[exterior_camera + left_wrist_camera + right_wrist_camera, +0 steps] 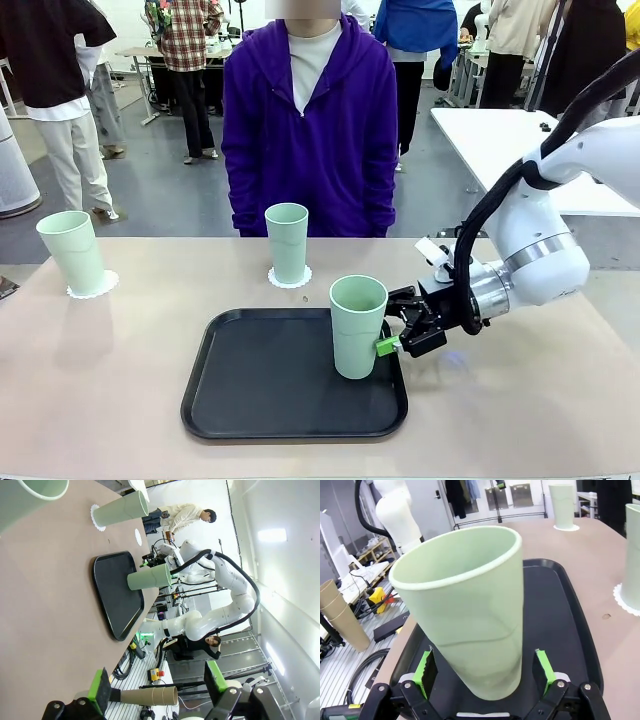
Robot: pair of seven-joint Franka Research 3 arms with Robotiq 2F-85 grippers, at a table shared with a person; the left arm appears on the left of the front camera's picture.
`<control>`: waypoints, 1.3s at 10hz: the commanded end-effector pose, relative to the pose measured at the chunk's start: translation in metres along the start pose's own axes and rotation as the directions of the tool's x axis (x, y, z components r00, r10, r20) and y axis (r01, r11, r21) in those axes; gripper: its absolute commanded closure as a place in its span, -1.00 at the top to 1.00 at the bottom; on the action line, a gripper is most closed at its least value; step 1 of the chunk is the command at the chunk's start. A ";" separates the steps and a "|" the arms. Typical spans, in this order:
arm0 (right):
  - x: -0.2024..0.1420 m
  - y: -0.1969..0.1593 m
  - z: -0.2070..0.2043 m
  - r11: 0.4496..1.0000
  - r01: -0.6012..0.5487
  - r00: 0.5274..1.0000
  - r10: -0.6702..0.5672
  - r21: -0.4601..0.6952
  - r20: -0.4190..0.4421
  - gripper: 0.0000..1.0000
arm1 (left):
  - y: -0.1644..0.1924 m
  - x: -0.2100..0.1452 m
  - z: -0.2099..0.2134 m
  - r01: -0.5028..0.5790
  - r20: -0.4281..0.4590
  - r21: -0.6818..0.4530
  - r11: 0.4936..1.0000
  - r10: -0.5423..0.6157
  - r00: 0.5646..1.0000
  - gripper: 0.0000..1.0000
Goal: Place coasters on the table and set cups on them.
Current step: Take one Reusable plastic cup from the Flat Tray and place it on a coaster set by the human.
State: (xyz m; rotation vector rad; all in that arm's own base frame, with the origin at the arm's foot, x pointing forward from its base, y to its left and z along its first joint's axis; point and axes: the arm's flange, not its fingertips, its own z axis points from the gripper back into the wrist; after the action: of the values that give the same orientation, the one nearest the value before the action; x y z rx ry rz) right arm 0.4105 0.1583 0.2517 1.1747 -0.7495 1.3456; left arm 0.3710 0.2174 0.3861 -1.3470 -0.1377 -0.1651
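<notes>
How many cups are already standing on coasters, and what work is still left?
Two cups are done: one on its coaster at the table's far left, one on the middle coaster. In hand: the open right gripper flanks the third cup, standing on the black tray. Left: grip it and set it on the bare third coaster.

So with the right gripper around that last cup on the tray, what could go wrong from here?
The right gripper straddles the cup around its middle with jaws open; a loose grip on a tall tapered tumbler could let it tip.

The cup stands close to the tray's right rim, so dragging instead of lifting may catch it.

The third coaster lies bare; a tilted cup could land off it.
</notes>
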 end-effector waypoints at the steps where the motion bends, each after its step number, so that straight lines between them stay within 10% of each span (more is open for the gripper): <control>1: -0.002 -0.004 -0.004 0.998 -0.051 0.999 0.051 0.048 -0.001 1.00 | -0.001 0.000 0.001 0.007 0.001 -0.003 1.000 -0.007 1.000 1.00; 12: 0.004 -0.018 -0.044 0.980 -0.107 0.993 0.114 0.169 -0.035 1.00 | -0.001 0.000 0.001 0.007 0.001 -0.003 1.000 -0.007 1.000 1.00; 13: 0.003 -0.016 -0.043 0.970 -0.135 0.989 0.144 0.203 -0.030 -0.20 | -0.001 0.000 0.001 0.007 0.001 -0.003 1.000 -0.007 1.000 1.00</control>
State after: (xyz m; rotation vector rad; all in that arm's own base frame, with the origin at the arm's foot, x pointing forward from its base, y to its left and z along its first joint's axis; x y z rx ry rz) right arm 0.4147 0.2029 0.2425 1.2441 -0.6859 1.5194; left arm 0.3710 0.2174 0.3861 -1.3470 -0.1377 -0.1652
